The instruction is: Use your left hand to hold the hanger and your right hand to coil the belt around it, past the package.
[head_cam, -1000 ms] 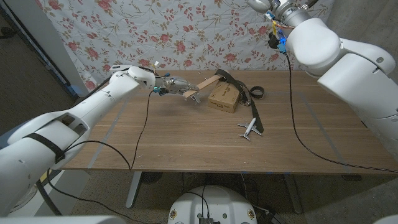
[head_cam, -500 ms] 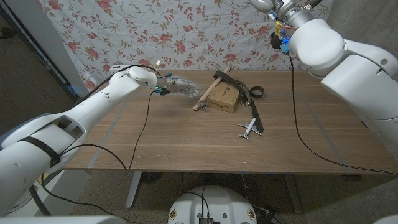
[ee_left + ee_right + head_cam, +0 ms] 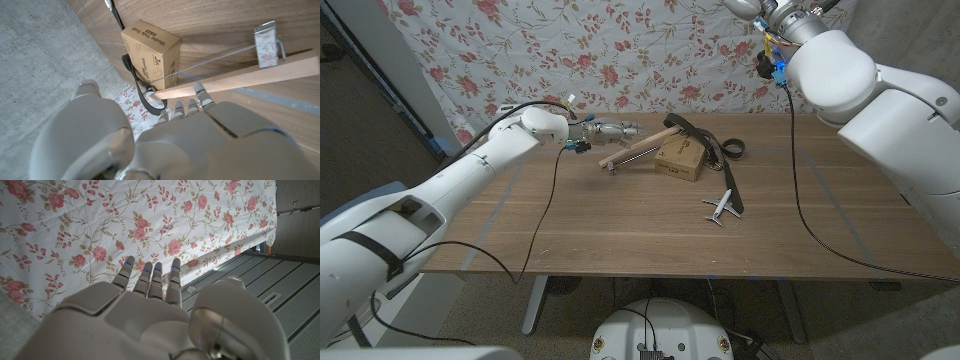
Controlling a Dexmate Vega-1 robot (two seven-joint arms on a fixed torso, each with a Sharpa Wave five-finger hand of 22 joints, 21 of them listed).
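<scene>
The wooden hanger (image 3: 638,148) lies slanted on the table, its far end up against the cardboard package (image 3: 681,156). A metal clip (image 3: 265,44) hangs from its bar (image 3: 240,77). My left hand (image 3: 612,130) hovers just behind the hanger with fingers stretched out; the fingertips (image 3: 200,92) reach the bar's edge without gripping it. The black belt (image 3: 709,144) drapes over the package and runs down to its buckle (image 3: 720,208) on the table. My right hand (image 3: 150,310) is raised high in front of the floral curtain, fingers straight, holding nothing.
A floral curtain (image 3: 620,50) hangs behind the wooden table (image 3: 620,230). A black cable (image 3: 798,200) drops from my right arm across the table's right side. Another cable (image 3: 552,200) trails from my left wrist over the front left.
The hanger has left my left hand's grip. Its near end dropped from raised to the table, and the bar now lies lower and further left. My left hand drew back slightly.
</scene>
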